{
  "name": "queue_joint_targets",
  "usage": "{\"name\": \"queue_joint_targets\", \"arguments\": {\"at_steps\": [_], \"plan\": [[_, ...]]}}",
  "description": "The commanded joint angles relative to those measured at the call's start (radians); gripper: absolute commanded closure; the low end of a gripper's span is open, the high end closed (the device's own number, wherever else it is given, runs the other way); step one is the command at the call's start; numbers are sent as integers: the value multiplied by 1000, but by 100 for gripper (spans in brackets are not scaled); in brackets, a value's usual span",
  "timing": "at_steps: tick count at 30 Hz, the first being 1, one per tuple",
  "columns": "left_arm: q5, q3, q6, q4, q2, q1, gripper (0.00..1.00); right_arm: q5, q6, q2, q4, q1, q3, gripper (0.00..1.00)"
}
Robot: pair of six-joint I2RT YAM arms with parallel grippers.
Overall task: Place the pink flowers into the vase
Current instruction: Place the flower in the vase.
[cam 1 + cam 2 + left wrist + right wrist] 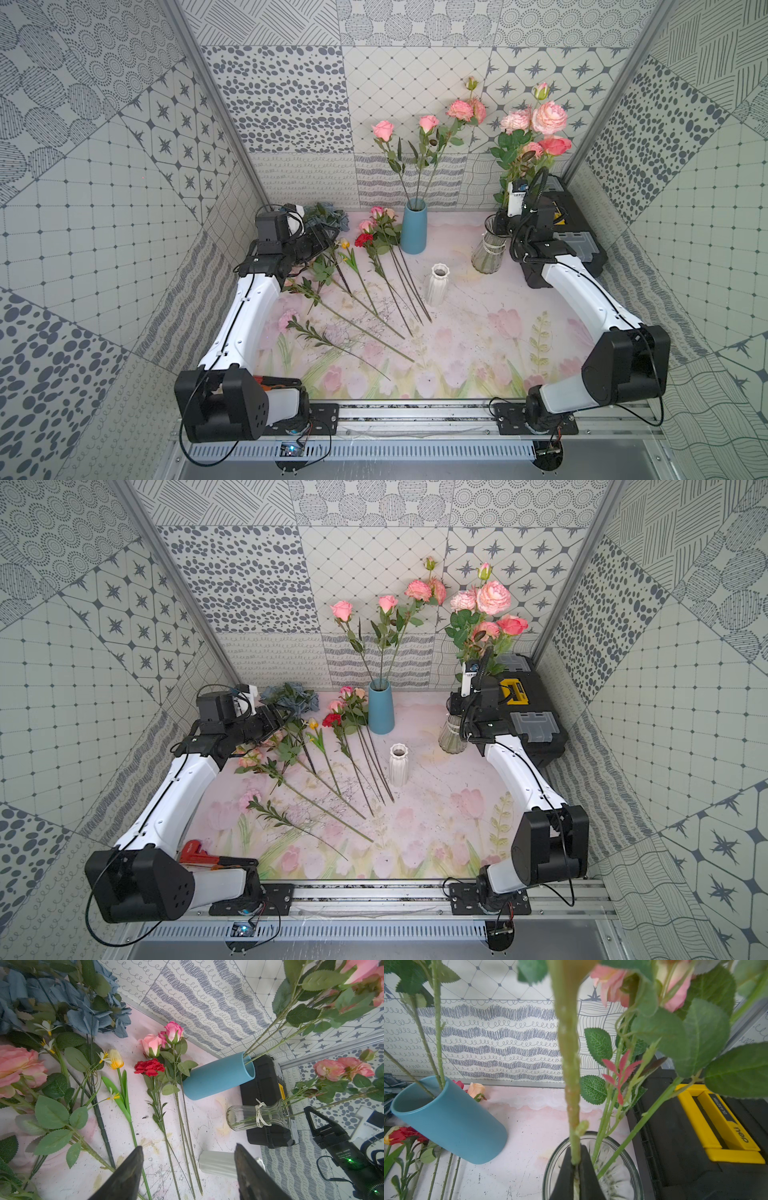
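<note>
Right end effector (pixel 576 1154) grips an upright pink flower (pixel 568 1053) (head up); left end effector (pixel 188 1147) gapes empty.

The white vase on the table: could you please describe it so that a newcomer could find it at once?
Start at the flower-printed table, where a blue vase stands at the back edge. In front of it, toward the clear glass vase, stands the white vase. Unlike those two, it is short, matte white and holds no flowers.
</note>
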Motion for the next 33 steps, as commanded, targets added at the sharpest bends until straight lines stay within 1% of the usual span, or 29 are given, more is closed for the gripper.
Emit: {"name": "queue_joint_targets", "arguments": {"at_steps": [1, 14, 22, 28, 33], "plan": [[0, -9, 2, 38, -6, 2, 31, 15, 13, 17, 47, -3, -15, 100], [-6, -7, 4, 31, -4, 3, 31, 7, 48, 40, 62, -3, -32, 98], [-11, -6, 5, 27, -6, 4, 31, 8, 61, 47, 67, -3, -42, 94], [-12, -6, 5, 26, -5, 3, 31, 18, 68, 38, 72, -3, -47, 88], [-15, -6, 5, 24, -8, 3, 30, 23, 72, 29, 72, -3, -48, 78]]}}
